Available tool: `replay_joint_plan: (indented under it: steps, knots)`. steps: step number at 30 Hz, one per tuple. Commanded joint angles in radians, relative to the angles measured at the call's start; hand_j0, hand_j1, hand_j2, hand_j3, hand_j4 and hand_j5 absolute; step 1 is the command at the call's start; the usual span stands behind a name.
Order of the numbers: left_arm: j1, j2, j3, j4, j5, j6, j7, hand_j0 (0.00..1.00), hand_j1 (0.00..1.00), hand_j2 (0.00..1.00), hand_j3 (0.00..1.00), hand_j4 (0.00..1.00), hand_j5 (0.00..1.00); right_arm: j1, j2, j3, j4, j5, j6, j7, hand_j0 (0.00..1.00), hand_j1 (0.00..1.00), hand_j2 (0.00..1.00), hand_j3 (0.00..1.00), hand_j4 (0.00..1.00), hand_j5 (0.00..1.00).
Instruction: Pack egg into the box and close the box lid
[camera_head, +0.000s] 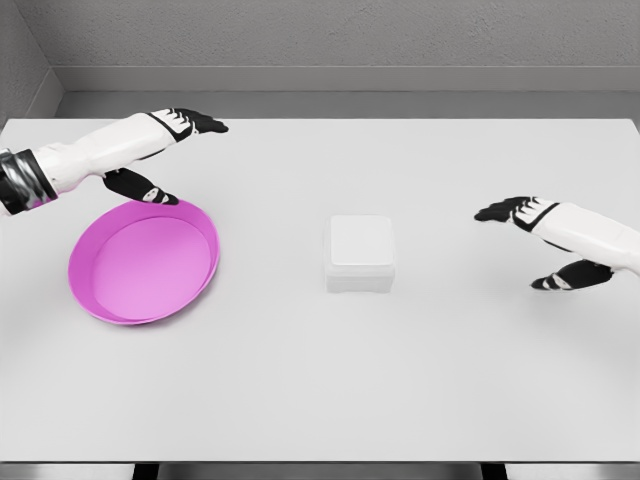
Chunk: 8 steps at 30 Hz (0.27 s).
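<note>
We see the white box (359, 253) sitting lid-down and shut at the centre of the white table (320, 400), with the pink bowl (144, 262) at its 9 o'clock, well apart; we can't spot the egg anywhere, so can't tell where it is. Our left hand (170, 150) hovers at 12 o'clock of the bowl, over its far rim, fingers stretched flat and thumb dropped, gripping nothing. Our right hand (540, 240) hangs at 3 o'clock of the box, well apart, fingers extended toward the box, thumb splayed below, also holding nothing.
</note>
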Motion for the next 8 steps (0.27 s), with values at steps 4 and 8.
replay_joint_plan:
  steps: [4, 8]
  knots:
    - [0.0, 0.017, 0.012, 0.0, 0.009, 0.0, -0.002, 1.0, 1.0, 1.0, 1.0, 1.0, 1.0, -0.005, -0.033, -0.042, 0.088, -0.026, 0.002, 0.0, 1.0, 1.0, 1.0, 1.0, 1.0, 1.0]
    - [0.002, 0.015, 0.012, 0.001, 0.01, 0.0, -0.002, 1.0, 1.0, 1.0, 1.0, 1.0, 1.0, -0.021, -0.032, 0.01, 0.077, -0.023, 0.002, 0.0, 1.0, 1.0, 1.0, 1.0, 1.0, 1.0]
